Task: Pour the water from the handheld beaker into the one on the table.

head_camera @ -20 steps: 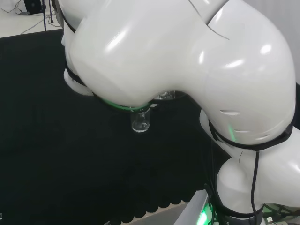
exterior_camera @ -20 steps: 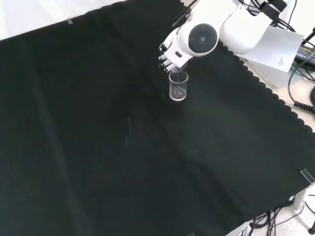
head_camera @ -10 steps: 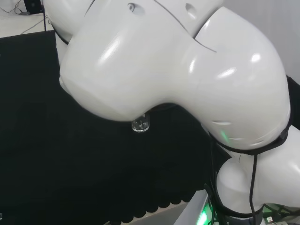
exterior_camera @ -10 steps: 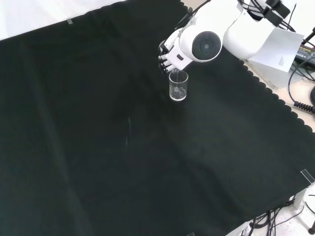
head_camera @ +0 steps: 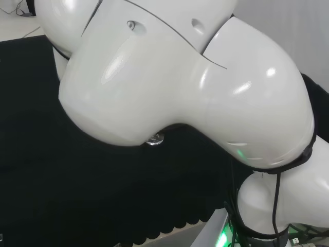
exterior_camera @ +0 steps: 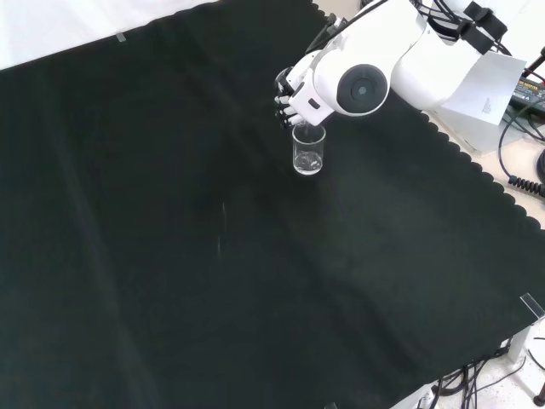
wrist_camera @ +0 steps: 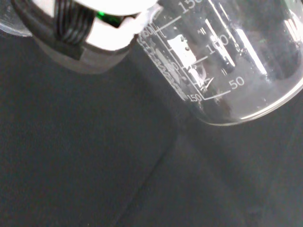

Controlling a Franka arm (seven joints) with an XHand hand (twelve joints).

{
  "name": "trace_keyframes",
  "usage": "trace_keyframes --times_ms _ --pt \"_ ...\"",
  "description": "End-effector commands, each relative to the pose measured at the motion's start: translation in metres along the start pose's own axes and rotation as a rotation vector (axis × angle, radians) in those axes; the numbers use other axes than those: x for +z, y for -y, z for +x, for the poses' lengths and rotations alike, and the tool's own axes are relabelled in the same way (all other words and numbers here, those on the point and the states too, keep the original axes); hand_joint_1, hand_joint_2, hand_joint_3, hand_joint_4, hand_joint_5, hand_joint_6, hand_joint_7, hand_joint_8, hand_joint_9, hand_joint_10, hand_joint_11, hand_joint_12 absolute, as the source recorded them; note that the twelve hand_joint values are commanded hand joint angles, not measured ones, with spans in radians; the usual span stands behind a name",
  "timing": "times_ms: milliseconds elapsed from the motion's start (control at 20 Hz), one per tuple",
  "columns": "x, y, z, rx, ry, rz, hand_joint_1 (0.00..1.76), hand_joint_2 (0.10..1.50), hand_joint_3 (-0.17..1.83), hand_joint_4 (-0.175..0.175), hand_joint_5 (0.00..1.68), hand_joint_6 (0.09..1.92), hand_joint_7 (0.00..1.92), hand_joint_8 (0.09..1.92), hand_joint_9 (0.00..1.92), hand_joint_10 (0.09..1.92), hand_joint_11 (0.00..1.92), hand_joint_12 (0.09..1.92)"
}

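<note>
The handheld beaker [wrist_camera: 227,61] is gripped by curled fingers of the hand [exterior_camera: 291,95] and held tilted so its lip sits just above the table beaker [exterior_camera: 308,152], letting water run down into it. That clear, graduated table beaker stands upright on the black cloth [exterior_camera: 170,256], toward its far edge in the front view.

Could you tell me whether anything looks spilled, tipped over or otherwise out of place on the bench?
Nothing stands out. The beaker on the cloth stands upright just under the hand, and the cloth around it shows no puddle.
</note>
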State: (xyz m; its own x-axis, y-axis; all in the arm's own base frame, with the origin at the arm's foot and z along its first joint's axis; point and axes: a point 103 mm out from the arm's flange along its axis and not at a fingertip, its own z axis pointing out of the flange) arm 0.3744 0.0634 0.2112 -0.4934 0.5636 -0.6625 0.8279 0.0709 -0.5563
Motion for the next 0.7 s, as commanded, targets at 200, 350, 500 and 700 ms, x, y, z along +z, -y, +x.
trace_keyframes --times_ms 200,350,500,700 --pt "0.0003 -0.0003 -0.0001 -0.004 0.005 0.008 1.32 1.01 -0.17 -0.175 1.53 0.09 1.58 0.09 1.81 0.09 1.59 0.56" --pt "-0.004 0.0003 0.0021 0.0 0.011 0.011 1.32 1.01 -0.17 -0.175 1.53 0.09 1.58 0.09 1.81 0.09 1.59 0.56" --pt "-0.005 0.0005 0.0026 0.0 0.007 0.009 1.32 1.01 -0.17 -0.175 1.53 0.09 1.58 0.09 1.81 0.09 1.59 0.56" --pt "-0.004 0.0006 0.002 -0.004 -0.011 0.0 1.32 1.01 -0.17 -0.175 1.53 0.09 1.58 0.09 1.81 0.09 1.59 0.56"
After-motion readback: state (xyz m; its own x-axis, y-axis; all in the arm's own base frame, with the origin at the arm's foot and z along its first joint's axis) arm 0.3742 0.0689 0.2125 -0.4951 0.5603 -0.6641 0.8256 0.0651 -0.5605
